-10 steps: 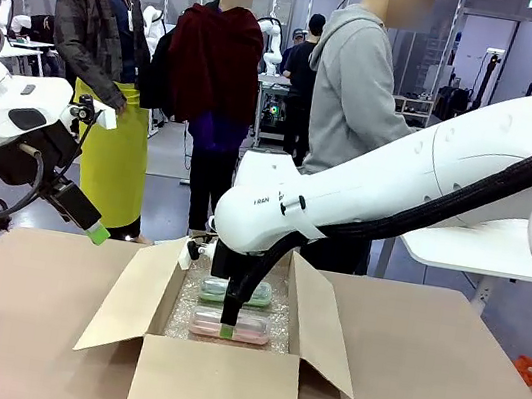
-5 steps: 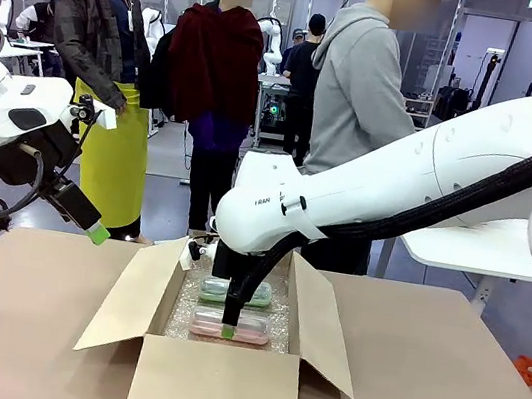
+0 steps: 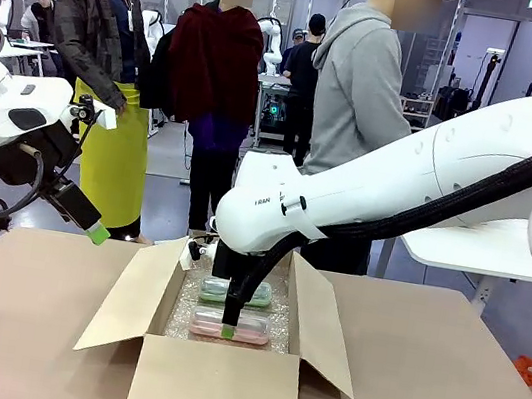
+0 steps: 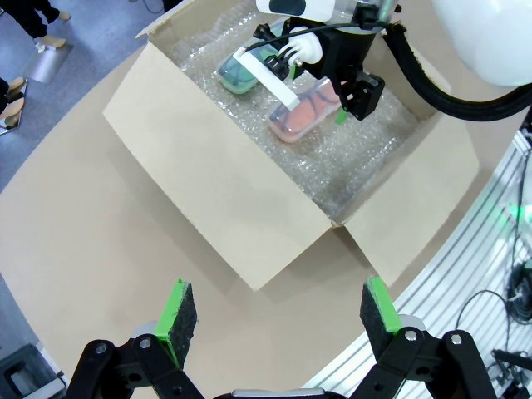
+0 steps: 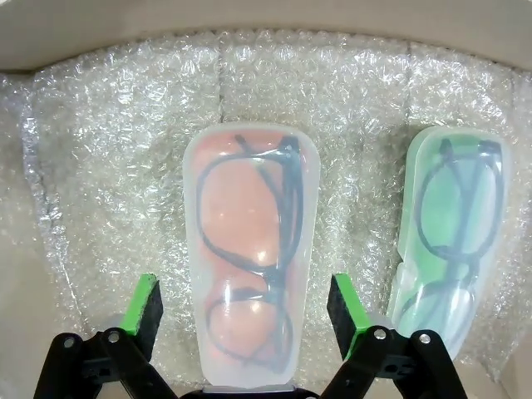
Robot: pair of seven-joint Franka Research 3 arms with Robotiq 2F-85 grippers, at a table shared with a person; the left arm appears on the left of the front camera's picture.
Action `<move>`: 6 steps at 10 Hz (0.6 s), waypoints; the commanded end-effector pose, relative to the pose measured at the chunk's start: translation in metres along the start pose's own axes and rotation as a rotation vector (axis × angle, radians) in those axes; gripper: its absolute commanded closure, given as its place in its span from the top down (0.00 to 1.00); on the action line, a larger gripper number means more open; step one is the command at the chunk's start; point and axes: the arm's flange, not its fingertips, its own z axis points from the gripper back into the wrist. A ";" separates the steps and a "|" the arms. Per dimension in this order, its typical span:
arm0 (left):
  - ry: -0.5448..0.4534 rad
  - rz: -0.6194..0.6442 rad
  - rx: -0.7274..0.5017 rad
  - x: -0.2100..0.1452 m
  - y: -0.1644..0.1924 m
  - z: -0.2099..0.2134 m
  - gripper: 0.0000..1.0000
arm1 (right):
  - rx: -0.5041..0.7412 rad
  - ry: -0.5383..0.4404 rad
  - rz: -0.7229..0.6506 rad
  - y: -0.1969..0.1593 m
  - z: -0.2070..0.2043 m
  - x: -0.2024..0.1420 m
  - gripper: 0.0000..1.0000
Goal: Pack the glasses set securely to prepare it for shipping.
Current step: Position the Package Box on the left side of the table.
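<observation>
One open cardboard box [image 3: 216, 389] sits on the table [image 3: 14, 322], its floor lined with bubble wrap [image 5: 108, 150]; the right gripper [image 5: 243, 320] reaches down inside, jaws spread wide, straddling the short width of the pale pink case [image 5: 249, 249] with a small gap either side, gripping nothing; the left gripper [image 4: 274, 312] hangs wide open and empty above the table beside the box; two cases lie flat and parallel, long axes running across the box, the pink one nearer the robot, the mint green case [image 5: 449, 224] beyond it.

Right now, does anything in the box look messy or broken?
No, nothing stands out. The pink case and the green case lie flat, side by side on the bubble wrap inside the cardboard box.
</observation>
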 end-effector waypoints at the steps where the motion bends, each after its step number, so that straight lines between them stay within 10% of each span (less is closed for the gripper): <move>1: -0.013 -0.002 -0.005 -0.001 0.001 0.000 1.00 | 0.001 -0.007 -0.001 0.001 0.001 0.002 1.00; 6: -0.013 -0.002 -0.005 -0.001 0.001 0.000 1.00 | -0.036 0.016 -0.004 0.023 0.046 -0.006 1.00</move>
